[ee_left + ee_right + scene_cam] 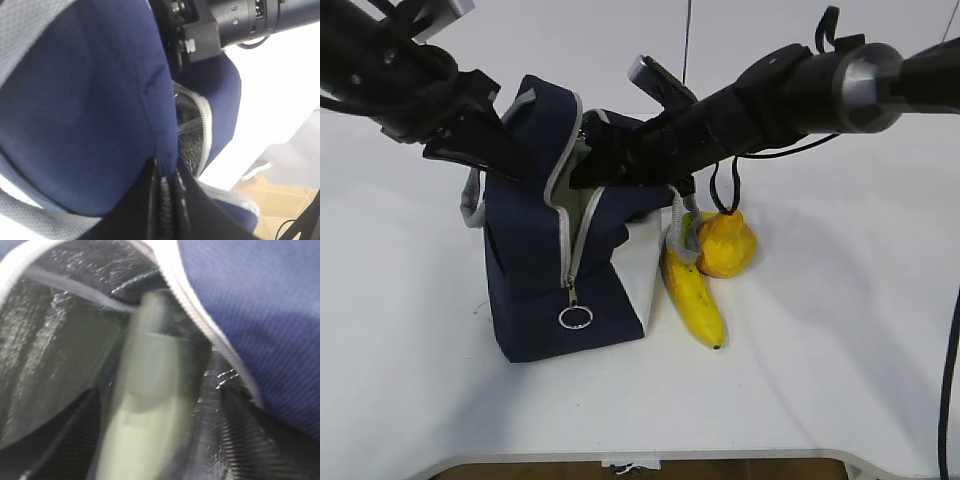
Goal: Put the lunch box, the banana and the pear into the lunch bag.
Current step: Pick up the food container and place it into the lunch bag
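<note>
The lunch bag is pinched at its flap by the closed left fingers; the lunch box is gripped inside by the right fingers. Banana and pear are left at the bag's 3 o'clock on the desk.

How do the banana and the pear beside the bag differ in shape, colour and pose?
The banana is long, curved and bright yellow; the pear is squat, rounded and more orange-yellow. The banana lies flat, its dark tip toward the camera; the pear sits behind it, farther from the table's front edge. Both rest on the white table, outside the lunch bag.
</note>
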Controlling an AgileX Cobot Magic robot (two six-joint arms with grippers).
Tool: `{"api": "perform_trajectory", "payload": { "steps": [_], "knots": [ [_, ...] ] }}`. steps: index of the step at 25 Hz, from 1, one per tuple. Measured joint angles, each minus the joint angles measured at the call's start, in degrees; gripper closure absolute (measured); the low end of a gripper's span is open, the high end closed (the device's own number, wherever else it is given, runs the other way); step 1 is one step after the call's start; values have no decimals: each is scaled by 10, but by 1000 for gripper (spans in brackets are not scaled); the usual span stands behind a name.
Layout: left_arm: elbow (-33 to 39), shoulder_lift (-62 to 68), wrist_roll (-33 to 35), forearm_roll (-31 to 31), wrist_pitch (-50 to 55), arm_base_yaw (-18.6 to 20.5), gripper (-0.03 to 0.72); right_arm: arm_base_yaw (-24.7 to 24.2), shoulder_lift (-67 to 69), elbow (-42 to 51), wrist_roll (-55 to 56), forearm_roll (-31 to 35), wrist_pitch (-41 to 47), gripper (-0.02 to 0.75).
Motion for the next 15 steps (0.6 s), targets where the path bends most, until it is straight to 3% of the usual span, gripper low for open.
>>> {"api": "perform_trajectory", "payload": {
  "steps": [7,11,15],
  "knots": [
    [0,0,0,0,1,0,676,0,0,-4,0,13,0,165],
    [0,0,0,0,1,0,676,-11,-7,-24,0,-12,31,154],
    [0,0,0,11,1,0,676,-26,-33,-63,21,-100,59,154]
  ]
}}
